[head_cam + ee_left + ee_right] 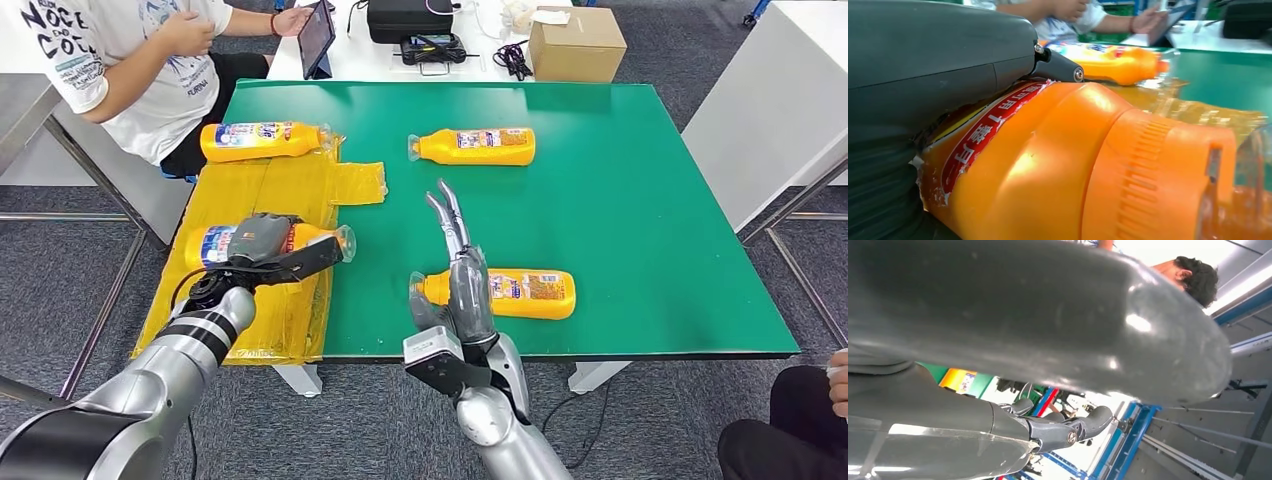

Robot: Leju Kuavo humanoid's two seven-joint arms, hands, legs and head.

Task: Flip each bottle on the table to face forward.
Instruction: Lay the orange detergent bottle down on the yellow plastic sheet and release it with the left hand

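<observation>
Gripping: left hand [262,243] wraps a bottle [310,238] held up above the yellow plastic sheet [265,190] at the green table's [640,200] left side.
Right hand [455,262]: fingers straight, together, holding nothing, raised over another bottle [530,292] near the table's front edge.
Other bottles: one [262,139] at the sheet's far end, one [474,146] on bare green beyond.

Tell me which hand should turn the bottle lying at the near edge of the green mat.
Right, probably. The right hand hangs open right over that bottle, fingers stretched forward. The left hand is busy, holding another bottle above the yellow sheet.
</observation>
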